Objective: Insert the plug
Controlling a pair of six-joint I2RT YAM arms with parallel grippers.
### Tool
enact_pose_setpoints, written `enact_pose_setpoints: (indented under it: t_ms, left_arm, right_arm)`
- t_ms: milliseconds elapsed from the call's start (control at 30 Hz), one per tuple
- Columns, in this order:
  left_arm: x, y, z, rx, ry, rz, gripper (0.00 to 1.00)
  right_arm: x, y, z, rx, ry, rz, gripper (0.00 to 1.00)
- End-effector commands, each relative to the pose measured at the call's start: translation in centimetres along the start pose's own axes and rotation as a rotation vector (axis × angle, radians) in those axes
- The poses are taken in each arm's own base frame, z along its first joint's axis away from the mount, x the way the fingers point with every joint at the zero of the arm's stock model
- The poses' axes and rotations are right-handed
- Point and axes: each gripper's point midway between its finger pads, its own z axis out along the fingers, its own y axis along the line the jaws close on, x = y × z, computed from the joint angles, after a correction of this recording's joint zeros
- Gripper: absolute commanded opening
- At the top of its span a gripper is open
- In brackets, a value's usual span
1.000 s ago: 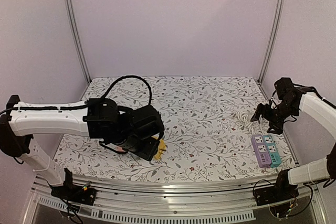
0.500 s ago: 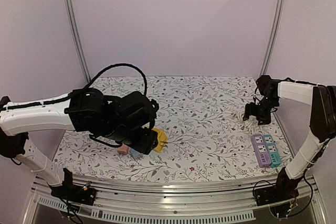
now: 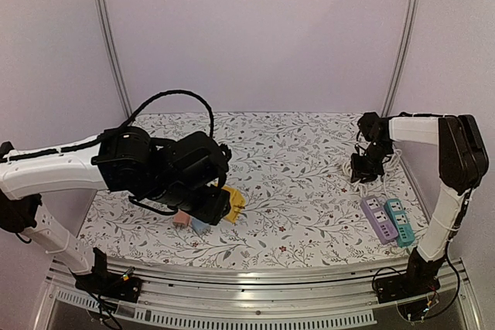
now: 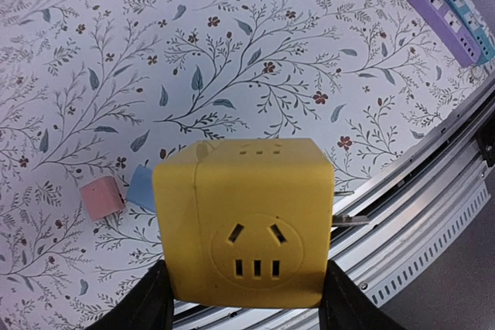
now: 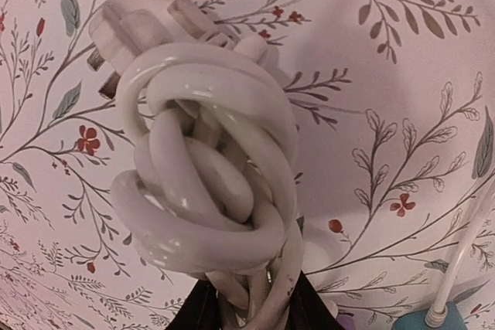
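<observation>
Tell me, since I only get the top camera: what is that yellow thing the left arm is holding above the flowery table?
Observer: The left wrist camera shows a yellow socket cube. Its outlet face is toward the lens, and it is pinched in the left gripper.
Operator: Does it have pins of its own?
Observer: Yes, metal prongs stick out of its right side in that view.
Operator: And what is the right arm doing?
Observer: The right gripper is shut on a knotted white cable. The plug sits at the end of the bundle farthest from the fingers.
</observation>
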Motion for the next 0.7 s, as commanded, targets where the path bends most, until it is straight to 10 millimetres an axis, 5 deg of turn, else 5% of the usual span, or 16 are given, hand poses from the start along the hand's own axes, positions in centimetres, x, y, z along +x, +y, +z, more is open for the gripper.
enact_pose_setpoints:
  t_ms: [0,133,367,667]
  left_arm:
    - [-0.7,0.1,-1.3,0.011,-0.038,-0.017,0.28]
    - [-0.9,0.1,-1.4,0.01,-0.045,-0.015,0.28]
    - [-0.9,0.2,-1.7,0.012,-0.047,-0.014,0.28]
    - [-0.6,0.8,-2.1,0.01,-0.05,-0.023,0.28]
  right_arm:
    - [-1.0,6.2,-1.7,-0.091,-0.028,-0.048,0.25]
    - [-1.5,11.6,-3.0,-0.17,-0.027,-0.005,0.25]
    - [-0.6,19.9,-1.1,-0.296,0.061,0.079,0.26]
    - [-1.8,24.8,1.0,-0.333,0.134,0.279,0.25]
